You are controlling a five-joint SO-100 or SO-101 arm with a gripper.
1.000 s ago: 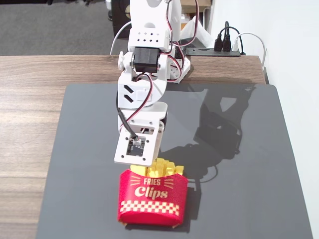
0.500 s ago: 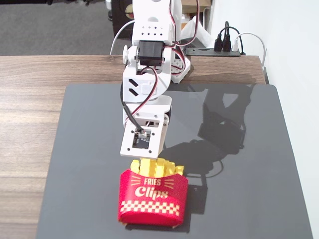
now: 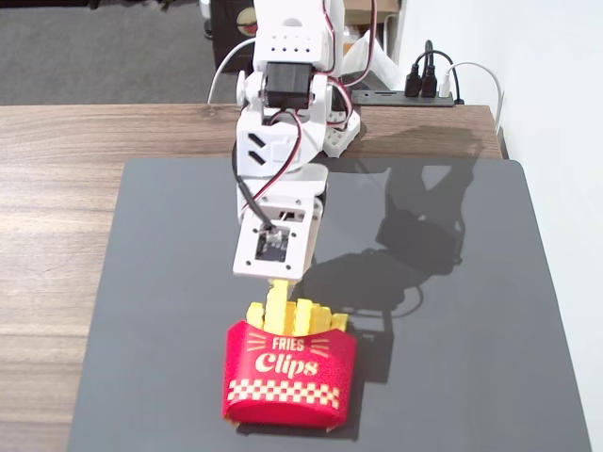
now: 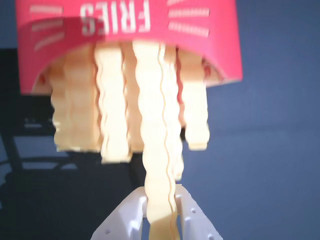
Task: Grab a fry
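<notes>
In the fixed view the red "Fries Clips" carton (image 3: 290,375) stands on the dark mat (image 3: 141,282) covering the wooden counter (image 3: 57,169). The white claw (image 3: 280,282) hangs just above it, closed around one yellow fry (image 3: 277,306) (image 4: 160,165) that sticks out past its neighbours.

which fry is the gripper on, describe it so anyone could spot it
On the dark mat stands a red carton of yellow fries. The fry held by the gripper is left of centre in the fixed view. It sticks out further than its neighbours.
</notes>
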